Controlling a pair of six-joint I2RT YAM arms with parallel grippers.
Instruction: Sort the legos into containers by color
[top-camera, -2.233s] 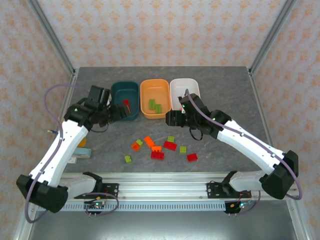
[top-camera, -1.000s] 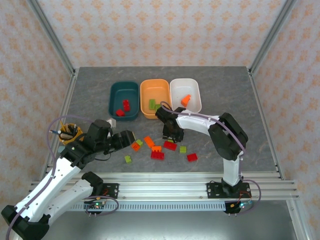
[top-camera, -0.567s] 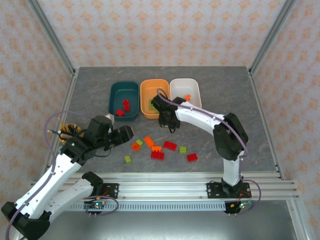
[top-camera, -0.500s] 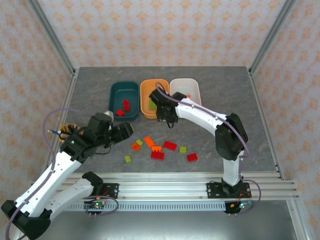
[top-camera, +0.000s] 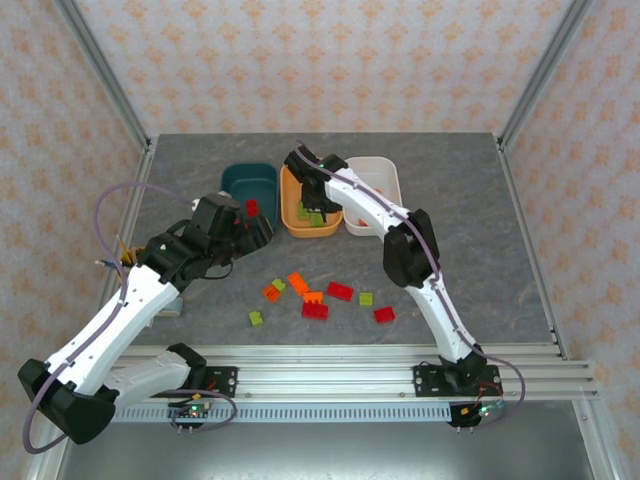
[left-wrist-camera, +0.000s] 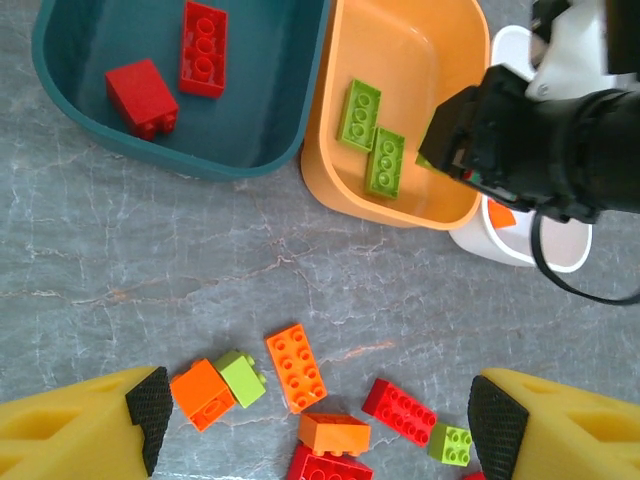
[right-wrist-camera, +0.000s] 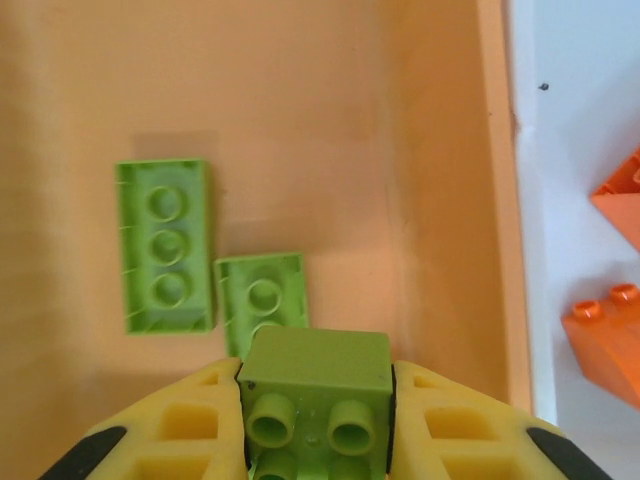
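1. A lime green brick (right-wrist-camera: 315, 375) is clamped between the fingers of the right end effector (right-wrist-camera: 315, 425), with its studs turned toward the wrist camera.
2. That brick is held over the orange tub (right-wrist-camera: 300, 100), above two green bricks (right-wrist-camera: 165, 245) lying flat on the tub's floor.
3. In the white tub (right-wrist-camera: 570, 100) beside it, orange bricks (right-wrist-camera: 605, 330) are seen.
4. The left end effector (left-wrist-camera: 323, 420) is spread wide and grasps nothing; loose bricks (left-wrist-camera: 295, 367) lie on the desk (left-wrist-camera: 150, 250) below it.
5. In the teal tub (left-wrist-camera: 270, 90), two red bricks (left-wrist-camera: 205, 48) are seen.
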